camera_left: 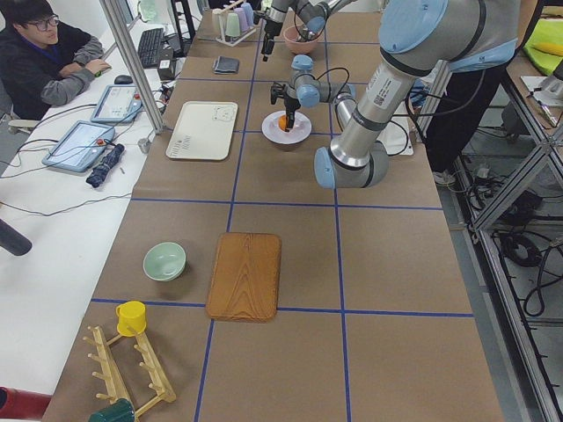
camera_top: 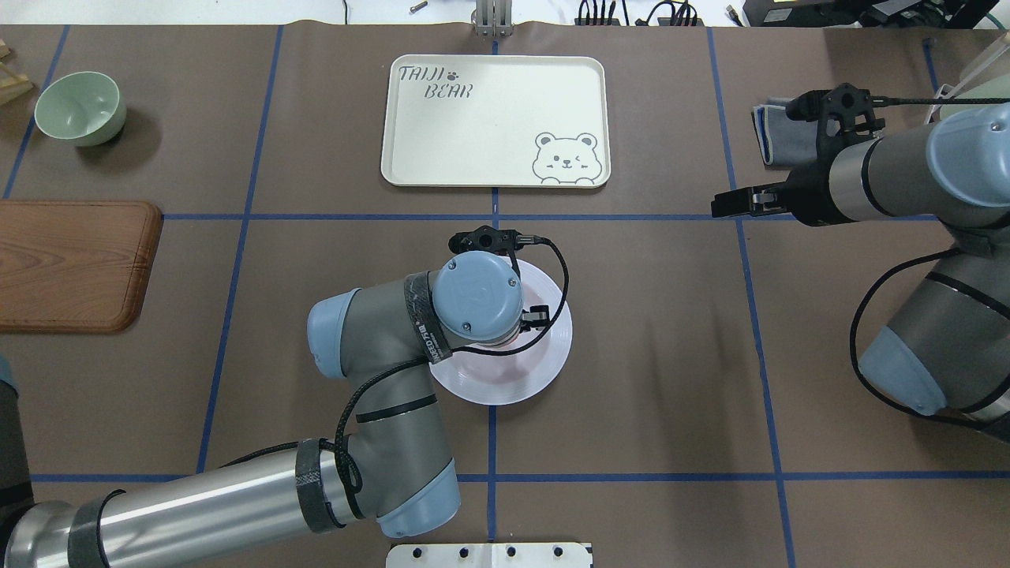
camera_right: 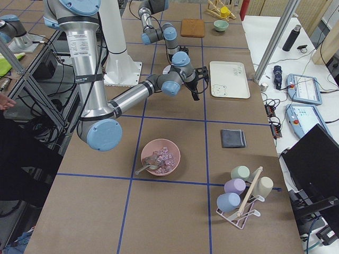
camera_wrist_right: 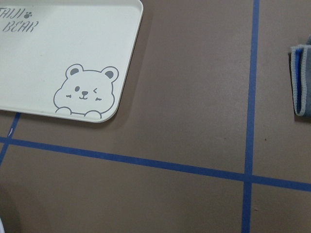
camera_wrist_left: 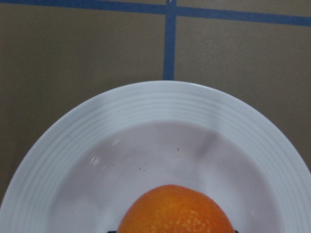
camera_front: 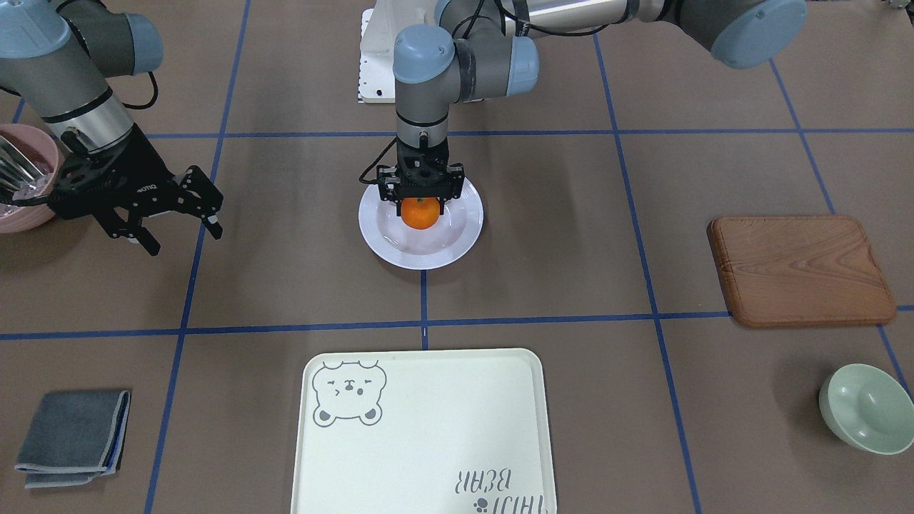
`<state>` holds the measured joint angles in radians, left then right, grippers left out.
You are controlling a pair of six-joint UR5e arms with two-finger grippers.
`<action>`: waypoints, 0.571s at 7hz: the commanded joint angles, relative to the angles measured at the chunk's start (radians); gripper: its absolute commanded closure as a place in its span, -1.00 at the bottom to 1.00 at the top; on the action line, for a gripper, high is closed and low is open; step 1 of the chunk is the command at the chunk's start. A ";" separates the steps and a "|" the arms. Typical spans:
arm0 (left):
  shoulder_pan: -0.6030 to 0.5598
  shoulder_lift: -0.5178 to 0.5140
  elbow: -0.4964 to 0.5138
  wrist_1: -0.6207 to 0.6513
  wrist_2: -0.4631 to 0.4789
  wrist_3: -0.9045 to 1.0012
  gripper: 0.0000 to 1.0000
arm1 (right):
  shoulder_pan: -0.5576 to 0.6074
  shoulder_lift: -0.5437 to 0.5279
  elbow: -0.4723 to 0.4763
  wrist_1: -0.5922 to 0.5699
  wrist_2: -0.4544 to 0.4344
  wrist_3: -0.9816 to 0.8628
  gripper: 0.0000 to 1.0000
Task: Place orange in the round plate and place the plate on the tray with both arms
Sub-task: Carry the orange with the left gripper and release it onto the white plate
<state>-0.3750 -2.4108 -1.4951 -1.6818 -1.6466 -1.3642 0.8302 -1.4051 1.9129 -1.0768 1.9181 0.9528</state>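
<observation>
The orange (camera_front: 420, 218) is low in the deep centre of the white round plate (camera_front: 428, 257), at mid-table. My left gripper (camera_front: 420, 209) points straight down with its fingers open at the orange's two sides. The left wrist view shows the orange (camera_wrist_left: 177, 211) against the plate's smooth centre. In the overhead view my left wrist hides the orange and covers much of the plate (camera_top: 548, 355). The cream tray (camera_front: 428, 442) lies beyond the plate, bare. My right gripper (camera_front: 182, 238) hangs open and holds nothing, off to the plate's side and apart from it.
A wooden board (camera_front: 800, 270) and a pale green bowl (camera_front: 867, 407) sit on my left side. A folded grey cloth (camera_front: 75, 435) and a pink bowl (camera_front: 21, 207) with a spoon are on my right. A mug rack (camera_right: 243, 198) stands at the right end.
</observation>
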 commanded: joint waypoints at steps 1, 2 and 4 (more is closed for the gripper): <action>-0.001 0.001 -0.016 -0.027 0.001 0.023 -0.96 | -0.017 0.002 0.002 0.001 0.004 0.047 -1.00; -0.010 0.002 -0.037 -0.023 0.001 0.049 -0.96 | -0.031 0.002 0.011 0.002 0.005 0.070 -1.00; -0.129 0.060 -0.153 0.029 -0.069 0.214 -0.97 | -0.057 -0.002 0.034 0.002 0.012 0.170 -1.00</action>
<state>-0.4321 -2.3895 -1.5803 -1.6888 -1.6694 -1.2540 0.7907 -1.4050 1.9331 -1.0754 1.9267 1.0665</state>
